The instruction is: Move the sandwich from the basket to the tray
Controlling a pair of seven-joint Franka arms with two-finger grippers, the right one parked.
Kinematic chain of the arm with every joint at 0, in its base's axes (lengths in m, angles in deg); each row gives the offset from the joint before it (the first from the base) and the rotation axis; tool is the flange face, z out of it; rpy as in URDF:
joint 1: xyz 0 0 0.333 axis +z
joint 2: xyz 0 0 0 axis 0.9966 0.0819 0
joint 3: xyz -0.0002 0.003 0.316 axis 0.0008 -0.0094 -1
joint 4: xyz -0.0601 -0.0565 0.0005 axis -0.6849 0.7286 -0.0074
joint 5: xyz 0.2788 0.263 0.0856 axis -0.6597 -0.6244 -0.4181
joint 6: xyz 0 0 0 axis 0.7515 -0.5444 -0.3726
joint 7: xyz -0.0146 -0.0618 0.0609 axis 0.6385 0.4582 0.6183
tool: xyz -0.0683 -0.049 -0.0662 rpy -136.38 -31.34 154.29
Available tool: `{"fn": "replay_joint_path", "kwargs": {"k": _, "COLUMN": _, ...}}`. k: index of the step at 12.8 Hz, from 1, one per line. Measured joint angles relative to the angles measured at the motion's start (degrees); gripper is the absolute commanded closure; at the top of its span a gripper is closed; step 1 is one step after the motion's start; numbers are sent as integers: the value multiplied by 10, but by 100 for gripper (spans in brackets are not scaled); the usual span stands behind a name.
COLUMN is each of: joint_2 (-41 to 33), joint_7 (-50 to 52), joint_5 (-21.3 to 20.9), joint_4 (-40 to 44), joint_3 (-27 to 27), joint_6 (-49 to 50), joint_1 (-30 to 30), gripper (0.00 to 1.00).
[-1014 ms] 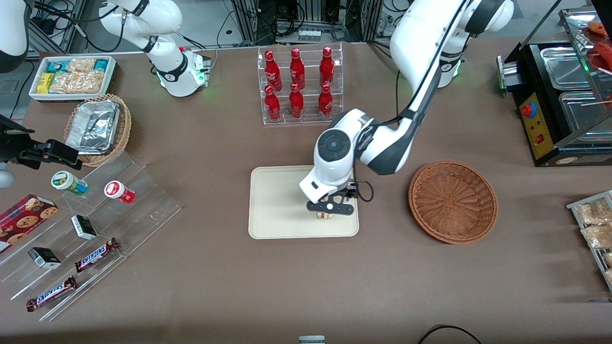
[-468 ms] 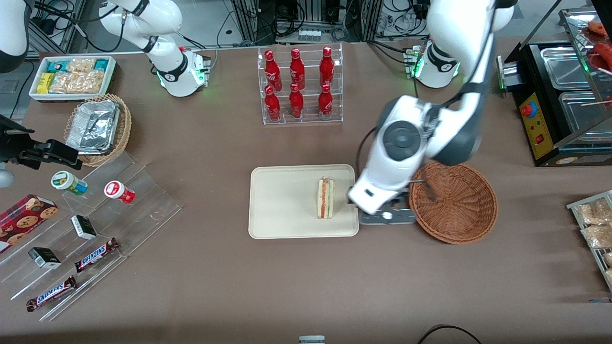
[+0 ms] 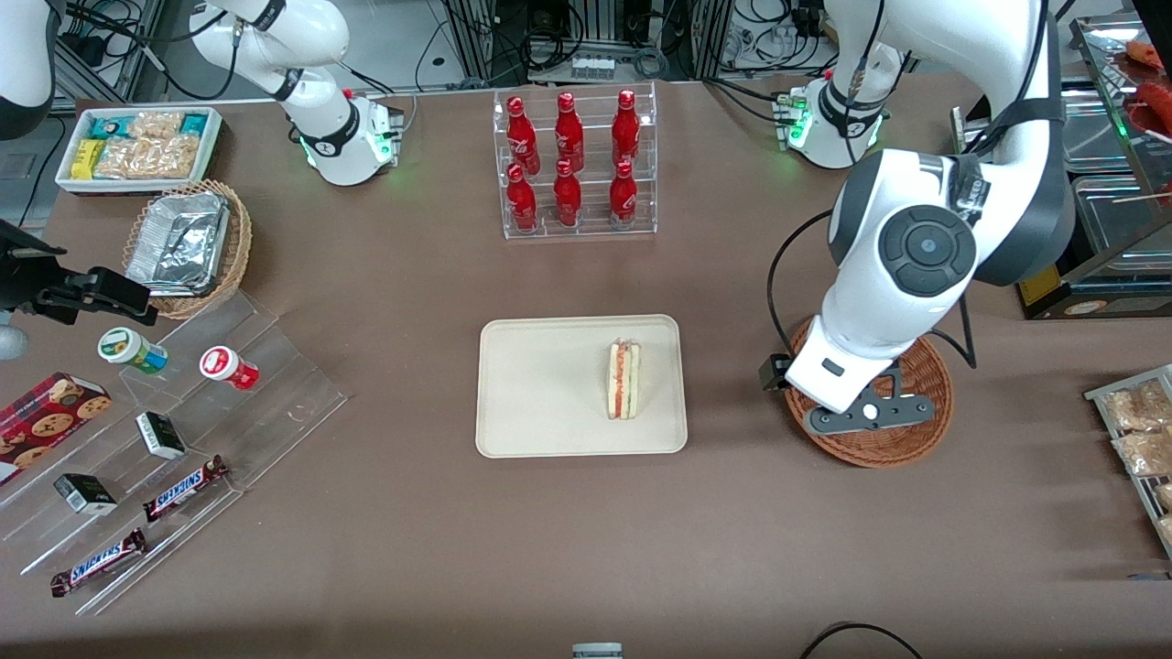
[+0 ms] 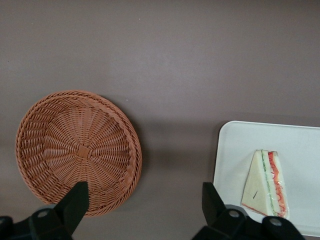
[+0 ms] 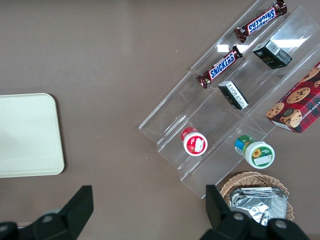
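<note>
Front view: white left arm bent high, wrist pointing down, gripper point(image 3: 868, 414) over round reddish-brown wicker basket point(image 3: 925, 439), fingers point(image 4: 75, 202) spread wide, holding nothing. Flat cream rectangular tray point(image 3: 540, 384) beside basket. Small triangular pale-bread sandwich point(image 3: 623, 379) with red filling stripe lies on tray, near edge closest to basket. Clear rack of red bottles point(image 3: 573, 165) farther from camera, well apart.

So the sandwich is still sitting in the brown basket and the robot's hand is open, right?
Not quite. The sandwich lies on the tray, as the front view shows; the basket holds nothing. The gripper is open, up above the basket.
</note>
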Motion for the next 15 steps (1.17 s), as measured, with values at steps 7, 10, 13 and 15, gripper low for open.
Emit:
{"fn": "replay_joint_path", "kwargs": {"k": 7, "joint_2": -21, "joint_7": -7, "joint_5": 1, "joint_4": 0, "joint_3": -28, "joint_6": 33, "joint_1": 0, "gripper": 0}}
{"fn": "replay_joint_path", "kwargs": {"k": 10, "joint_2": -38, "joint_7": -12, "joint_5": 1, "joint_4": -1, "joint_3": -33, "joint_6": 38, "joint_1": 2, "gripper": 0}}
{"fn": "replay_joint_path", "kwargs": {"k": 13, "joint_2": -49, "joint_7": -32, "joint_5": 2, "joint_4": -1, "joint_3": -26, "joint_6": 51, "joint_1": 50, "gripper": 0}}
{"fn": "replay_joint_path", "kwargs": {"k": 15, "joint_2": -63, "joint_7": -59, "joint_5": 3, "joint_4": 0, "joint_3": -8, "joint_6": 71, "joint_1": 87, "gripper": 0}}
